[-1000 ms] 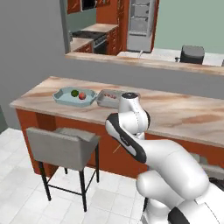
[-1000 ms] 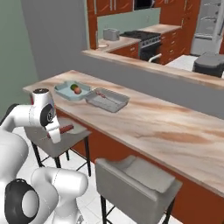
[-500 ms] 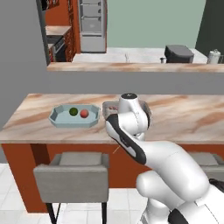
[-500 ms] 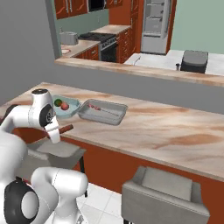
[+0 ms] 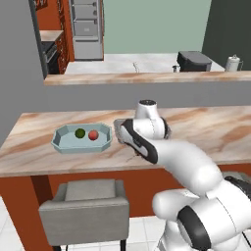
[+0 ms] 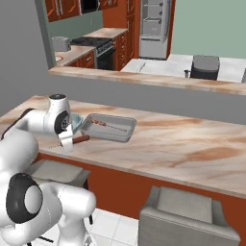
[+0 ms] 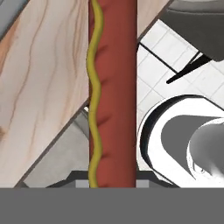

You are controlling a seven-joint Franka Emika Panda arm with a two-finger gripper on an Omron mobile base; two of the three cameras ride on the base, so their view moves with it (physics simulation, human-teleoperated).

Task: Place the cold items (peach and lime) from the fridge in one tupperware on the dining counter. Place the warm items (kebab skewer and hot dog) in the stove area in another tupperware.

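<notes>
My gripper [image 6: 67, 142] is shut on the hot dog [image 7: 111, 87], a red-brown sausage with a wavy mustard line that sticks out sideways [image 6: 80, 139] over the front edge of the dining counter [image 6: 168, 144]. Just behind it stands the grey tupperware [image 6: 108, 128] with the kebab skewer [image 6: 103, 125] inside. The light blue tupperware [image 5: 82, 143] holds the lime [image 5: 80, 133] and the peach [image 5: 93, 135]. My arm hides most of the grey tray in the left base view. The fridge [image 5: 87, 29] stands far back, with the stove area [image 6: 93, 43] to its left.
Grey stools [image 5: 86, 206] [image 6: 190, 216] stand under the counter's front edge. A higher grey-fronted ledge [image 5: 147, 78] runs behind the counter, with a dark appliance [image 5: 195, 61] and a kettle [image 5: 234, 62] beyond it. Bare counter top stretches to the right [image 5: 206, 130].
Both base views have swung around, so the counter now faces me square-on and closer. The trays lie where they did. The hot dog is still held.
</notes>
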